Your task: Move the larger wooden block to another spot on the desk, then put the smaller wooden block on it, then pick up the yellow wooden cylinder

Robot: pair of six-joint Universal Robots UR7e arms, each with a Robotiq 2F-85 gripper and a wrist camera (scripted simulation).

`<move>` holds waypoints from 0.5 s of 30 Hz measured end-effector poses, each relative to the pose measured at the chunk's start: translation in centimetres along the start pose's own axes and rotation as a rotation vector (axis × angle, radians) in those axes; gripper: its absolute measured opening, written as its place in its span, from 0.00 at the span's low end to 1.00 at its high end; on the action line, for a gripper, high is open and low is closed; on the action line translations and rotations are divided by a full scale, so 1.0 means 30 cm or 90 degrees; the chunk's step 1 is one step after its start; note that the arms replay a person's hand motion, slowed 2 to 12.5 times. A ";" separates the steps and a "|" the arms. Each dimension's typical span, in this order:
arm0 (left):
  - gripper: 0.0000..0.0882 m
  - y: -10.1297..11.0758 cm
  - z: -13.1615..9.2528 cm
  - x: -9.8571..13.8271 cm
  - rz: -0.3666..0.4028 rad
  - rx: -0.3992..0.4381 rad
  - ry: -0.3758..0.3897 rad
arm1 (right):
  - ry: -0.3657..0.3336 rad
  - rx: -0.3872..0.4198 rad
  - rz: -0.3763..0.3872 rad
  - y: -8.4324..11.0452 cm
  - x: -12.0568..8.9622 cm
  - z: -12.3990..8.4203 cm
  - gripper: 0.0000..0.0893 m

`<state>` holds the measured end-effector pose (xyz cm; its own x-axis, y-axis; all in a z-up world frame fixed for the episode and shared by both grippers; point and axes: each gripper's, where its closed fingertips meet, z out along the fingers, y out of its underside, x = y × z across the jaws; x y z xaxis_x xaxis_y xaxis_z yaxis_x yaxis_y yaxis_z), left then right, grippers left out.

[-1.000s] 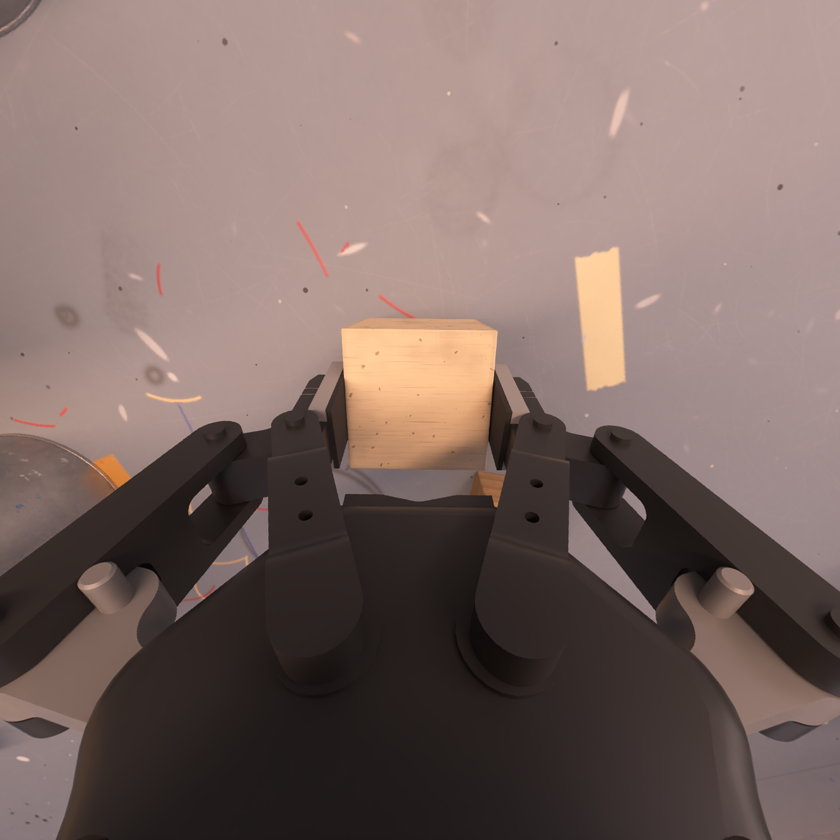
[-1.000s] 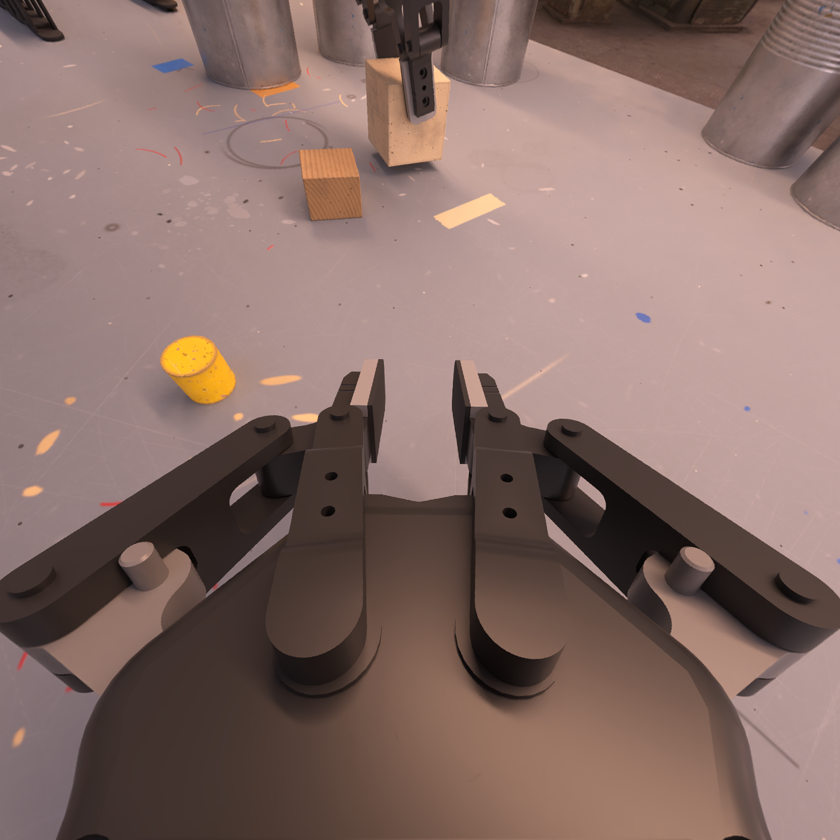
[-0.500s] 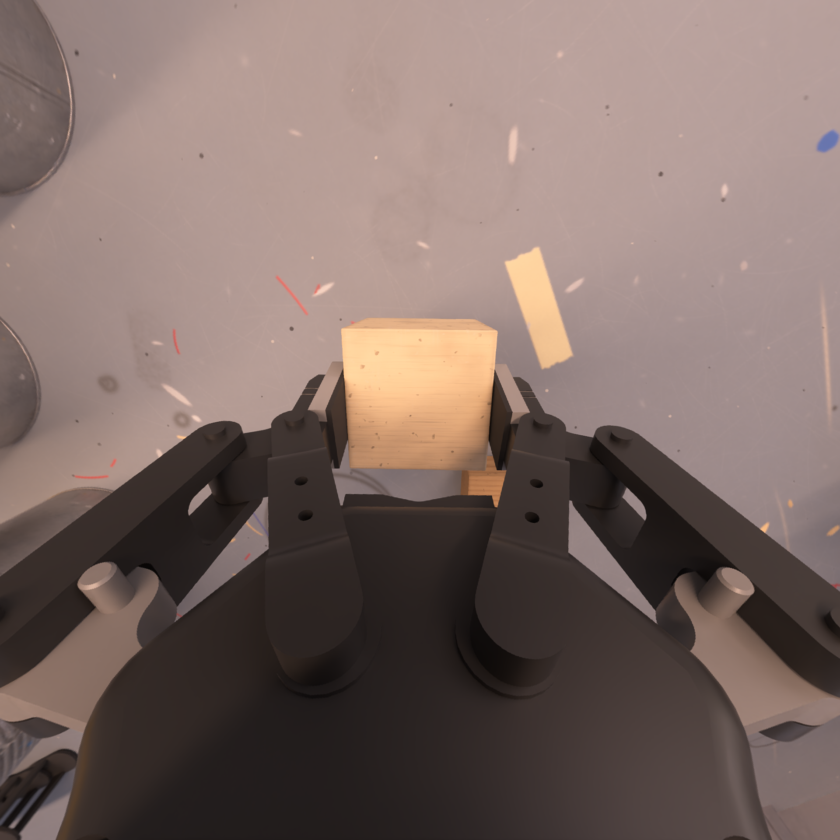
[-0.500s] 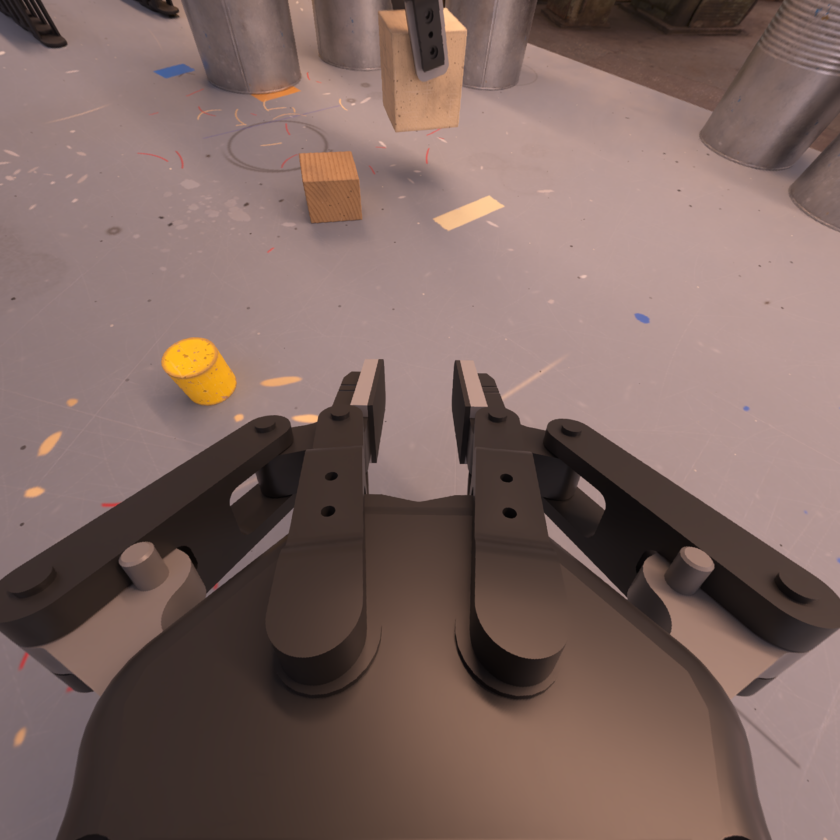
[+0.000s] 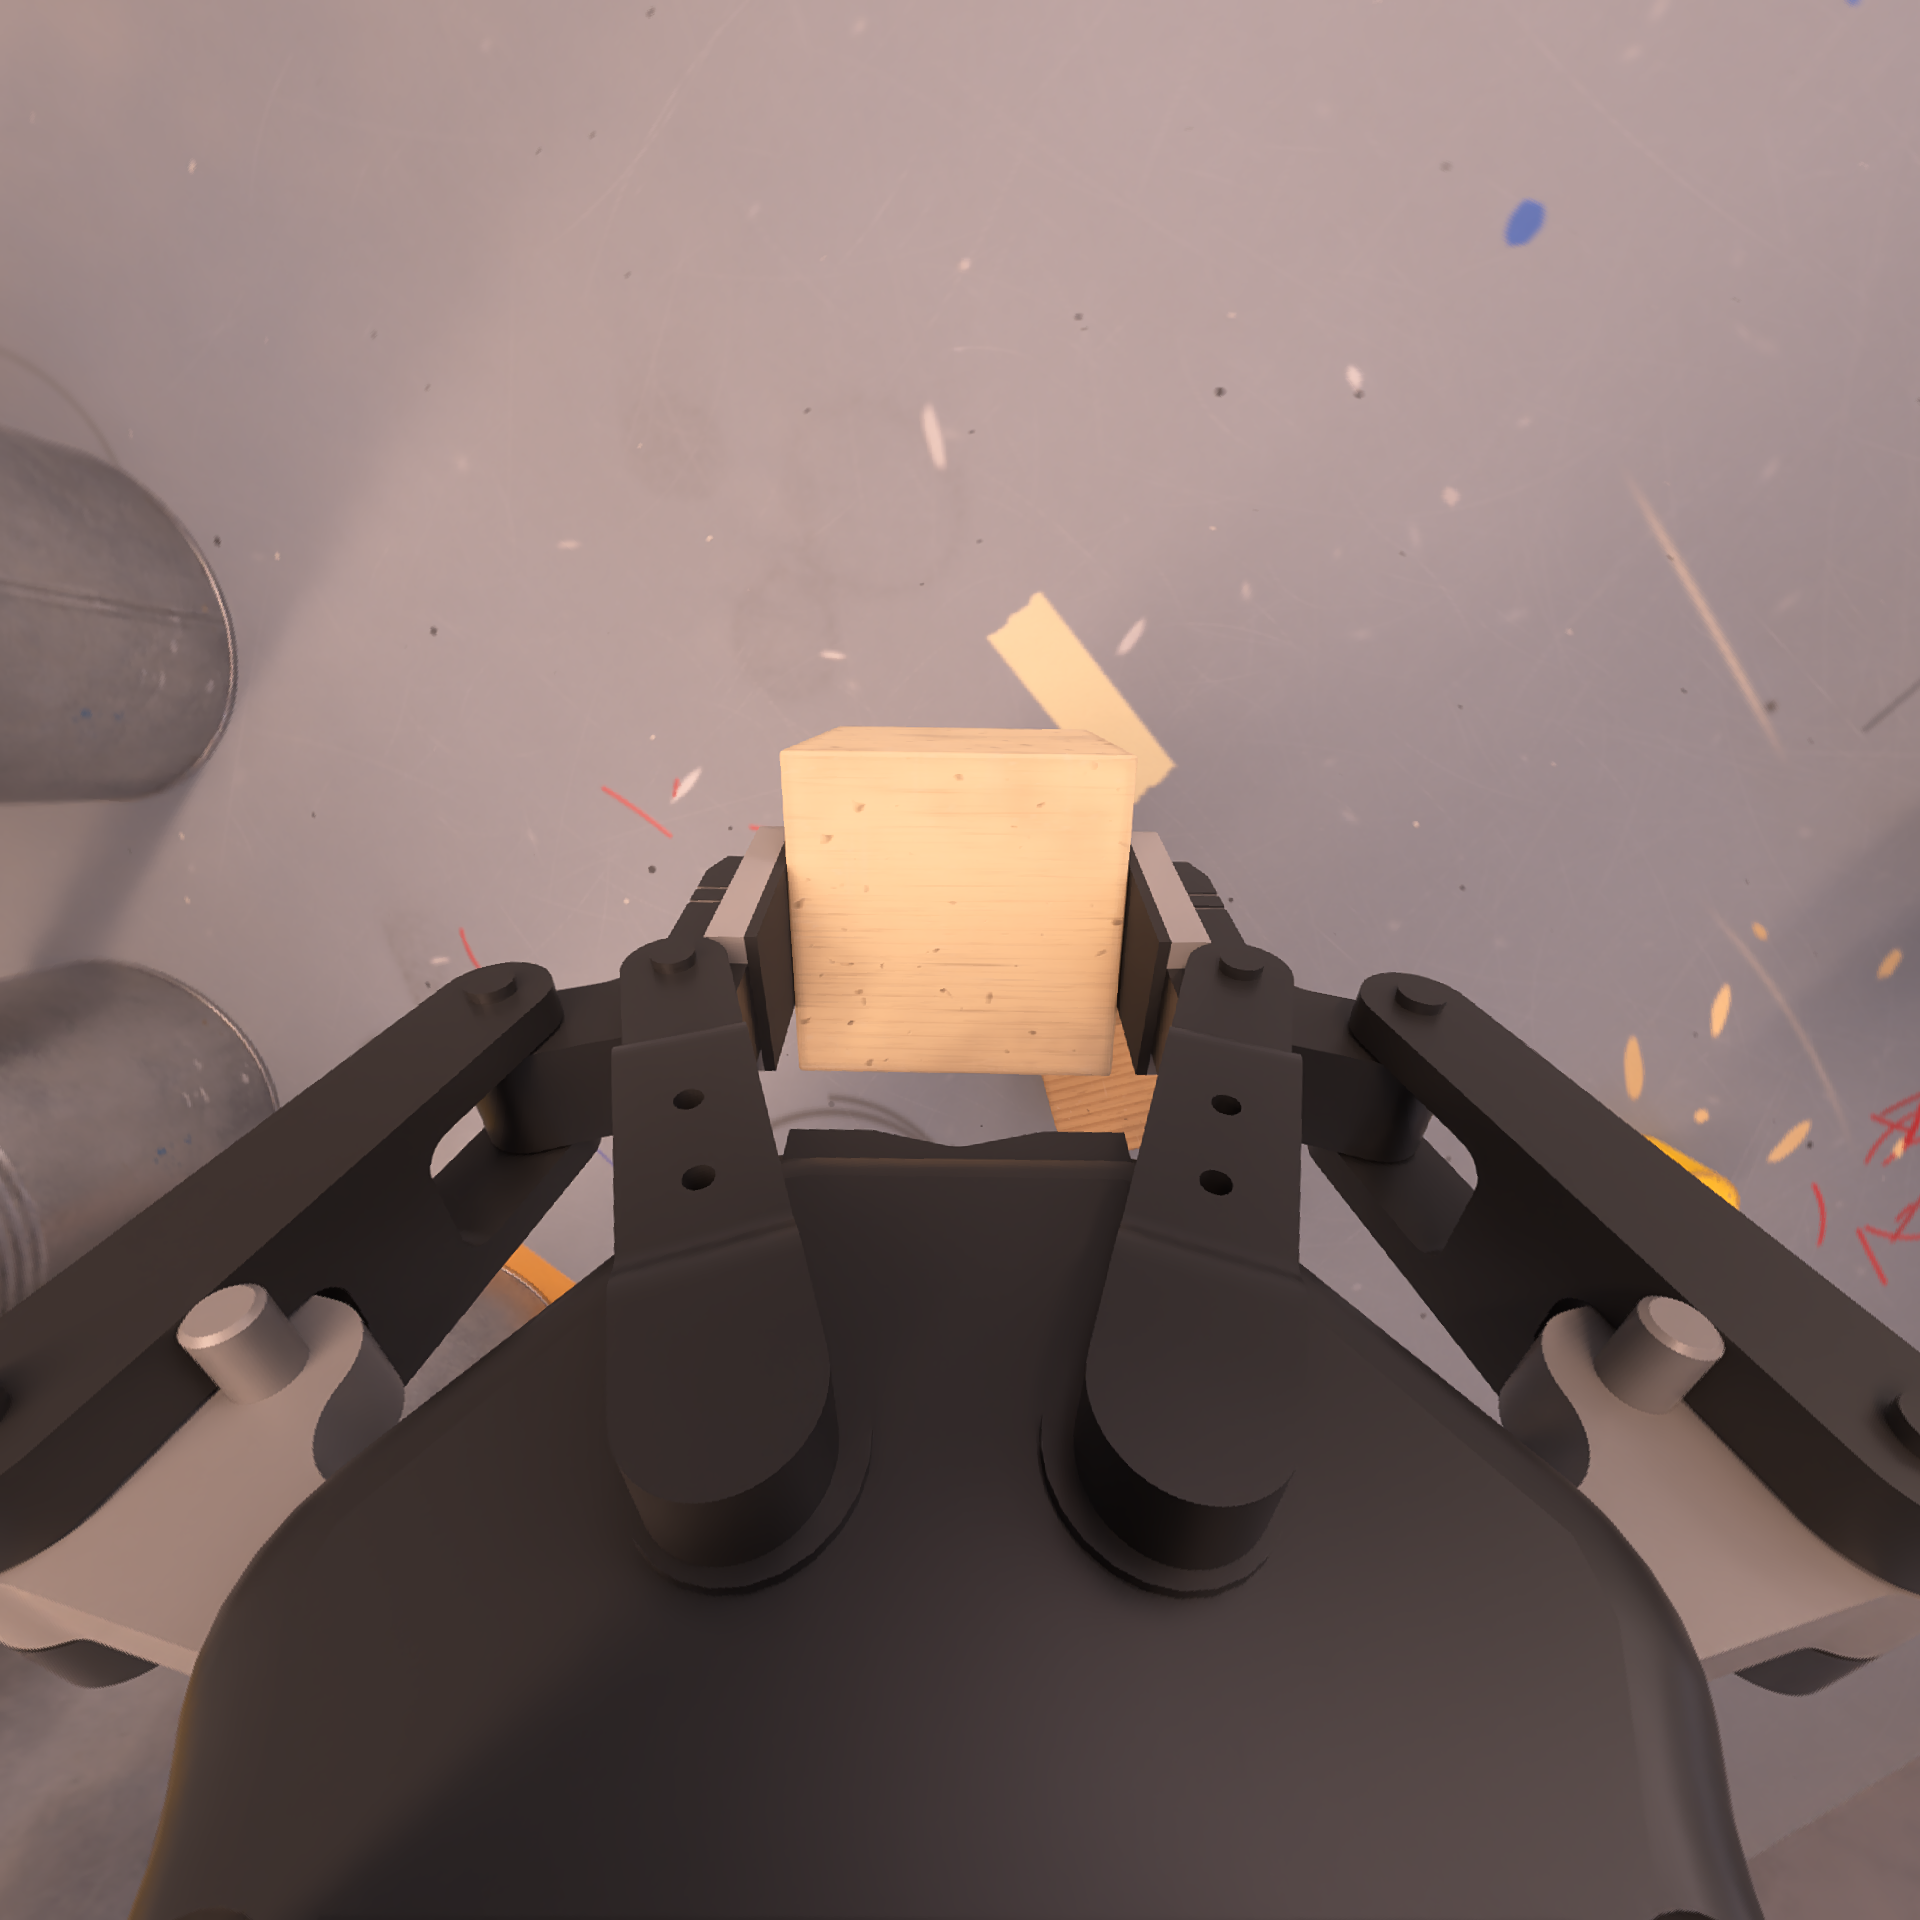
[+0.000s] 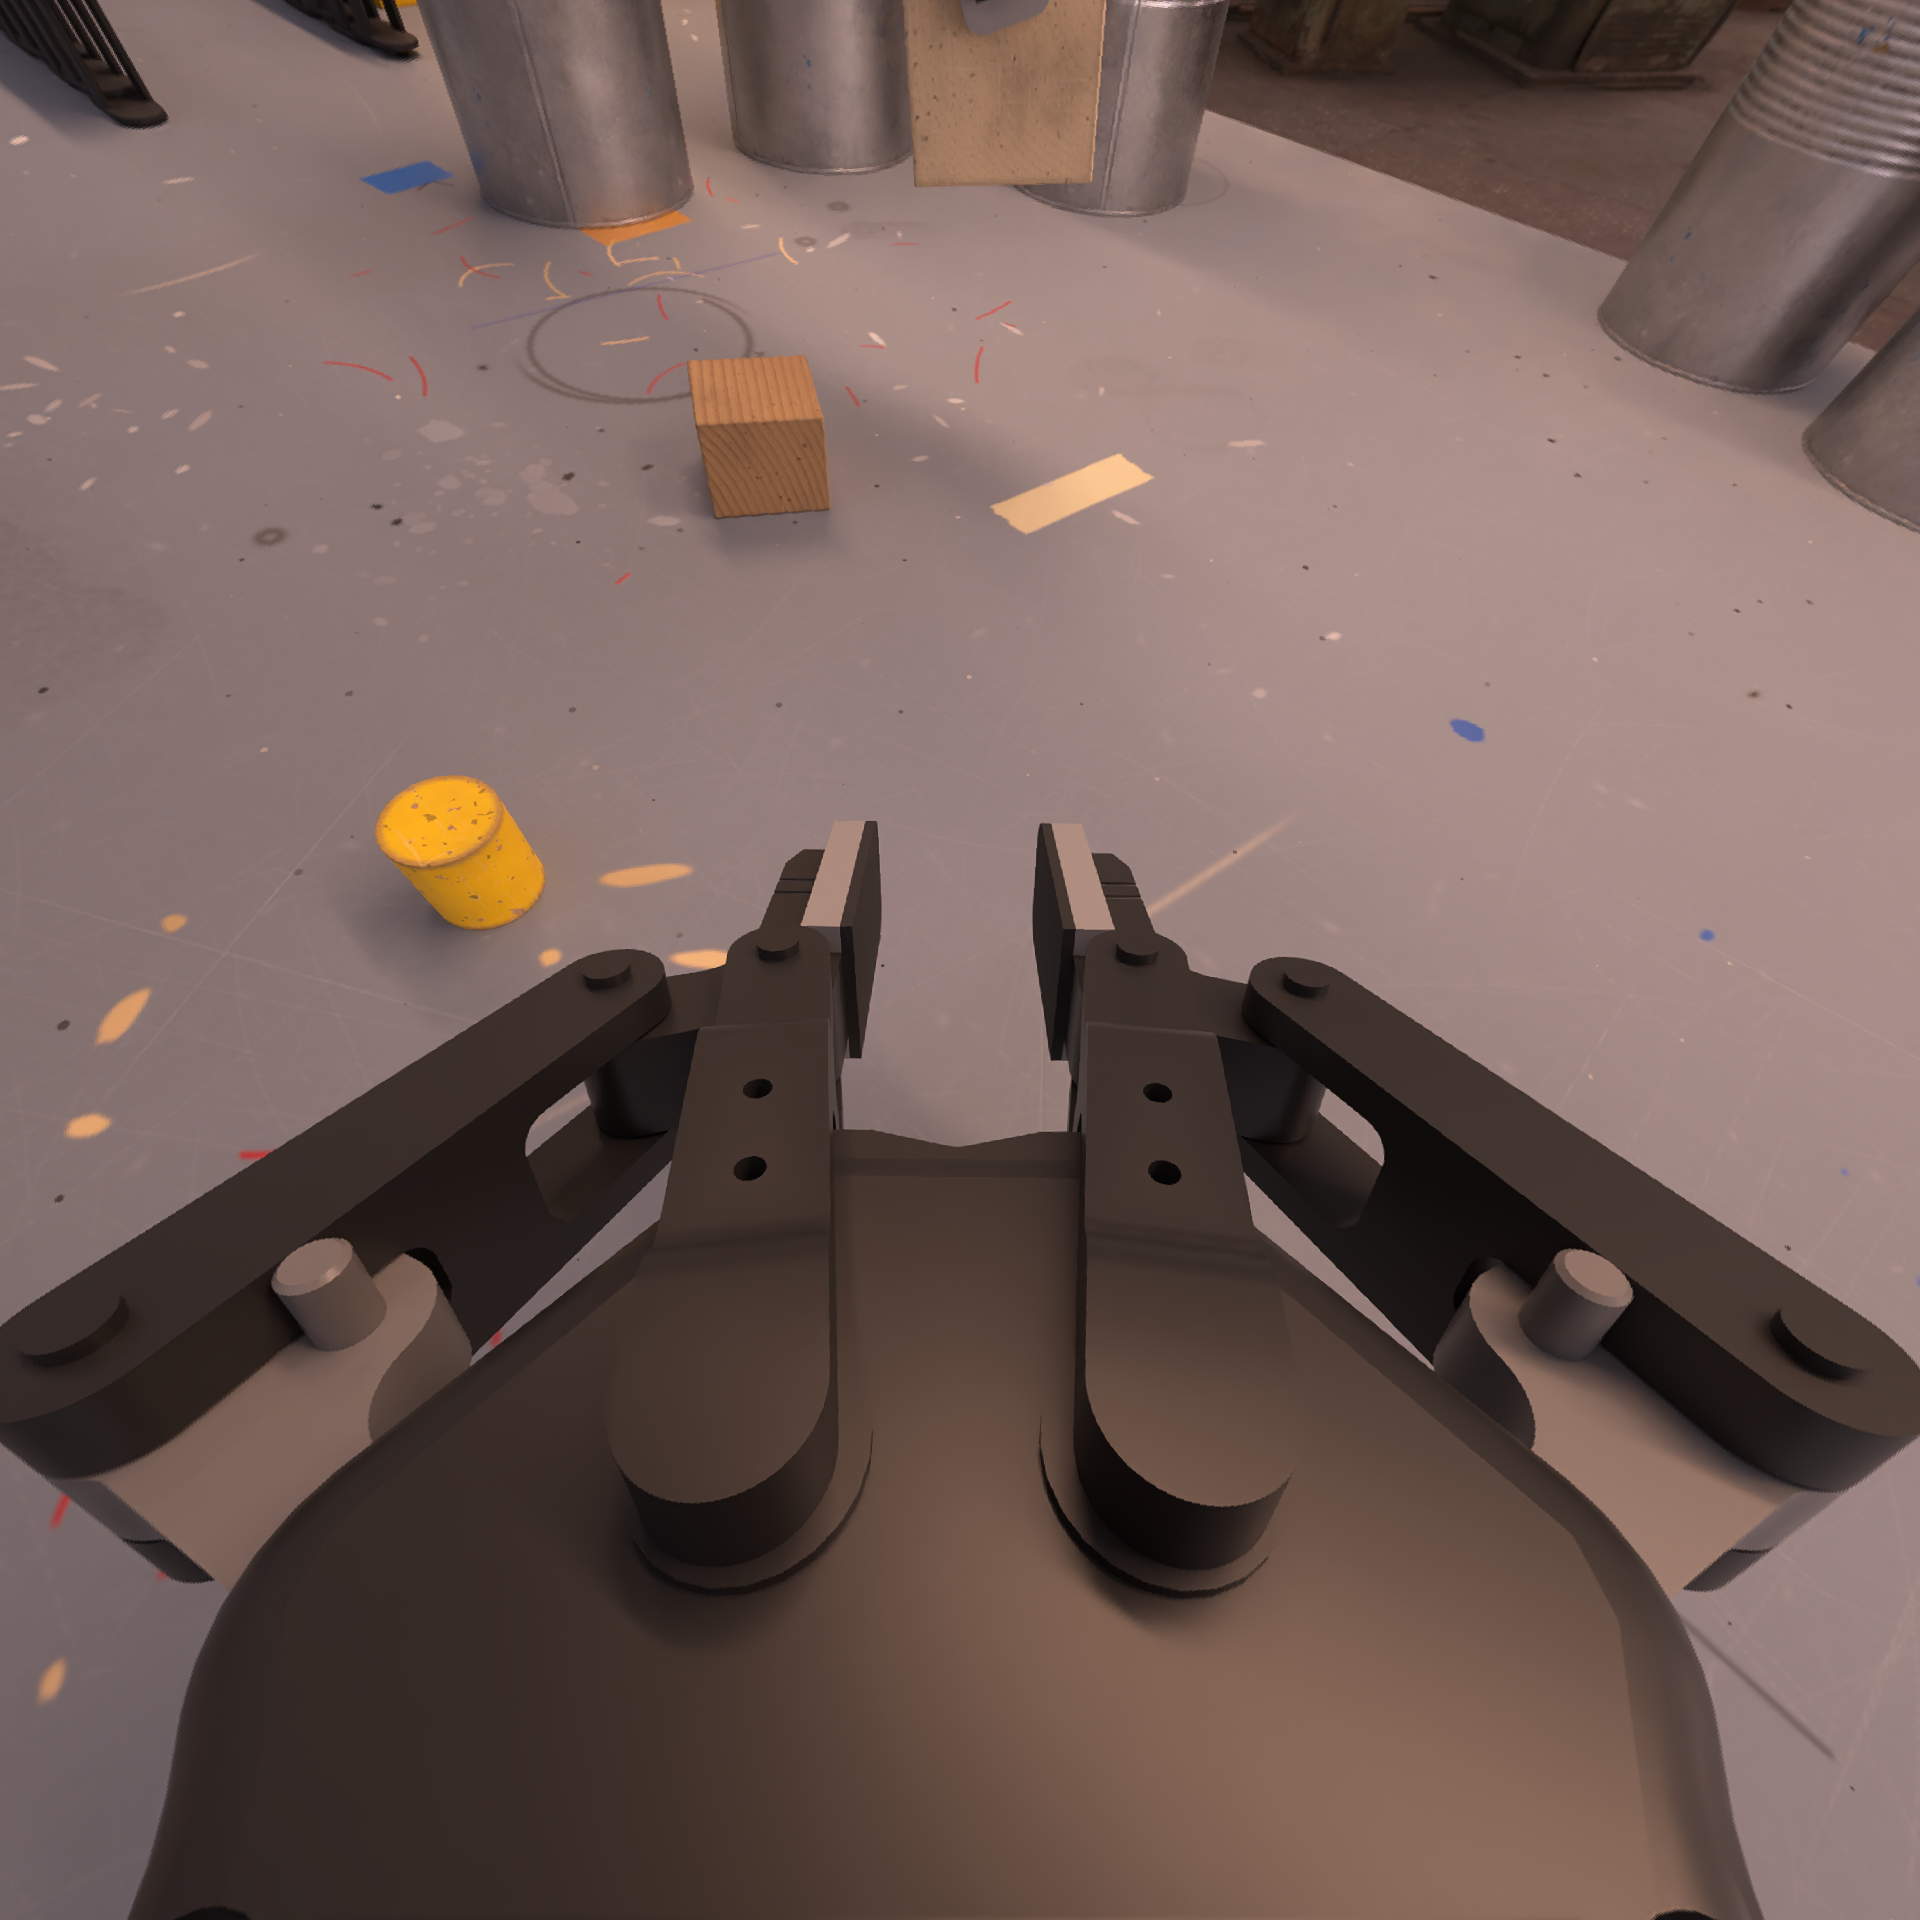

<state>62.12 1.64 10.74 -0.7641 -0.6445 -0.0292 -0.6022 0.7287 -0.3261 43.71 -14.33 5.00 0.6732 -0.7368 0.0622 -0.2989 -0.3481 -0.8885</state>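
Right wrist view: paint-flecked grey desk (image 6: 1351, 582) ringed by metal buckets (image 6: 566, 104).

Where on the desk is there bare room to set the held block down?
The left gripper holds the larger wooden block. Bare desk lies right of the tape strip, and between the smaller wooden block and yellow wooden cylinder. Metal buckets crowd the far edge.

Open counter (image 6: 1351, 582) right of the smaller block (image 6: 762, 436), only flat tape strip (image 6: 1070, 492) there. Metal cans (image 6: 561, 104) crowd the far edge; more cans (image 6: 1766, 229) far right. Yellow cylinder (image 6: 462, 852) sits left of right claw (image 6: 956, 914).
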 end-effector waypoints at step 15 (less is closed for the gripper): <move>0.57 -0.027 -0.077 0.109 0.147 -0.003 0.053 | -0.003 0.003 0.002 -0.002 -0.001 -0.002 0.30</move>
<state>59.56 -0.53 13.08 -0.8982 -0.4388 -0.0244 -0.4096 0.8559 -0.3156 43.67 -14.32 5.07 0.6761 -0.7346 0.0573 -0.2974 -0.3431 -0.8910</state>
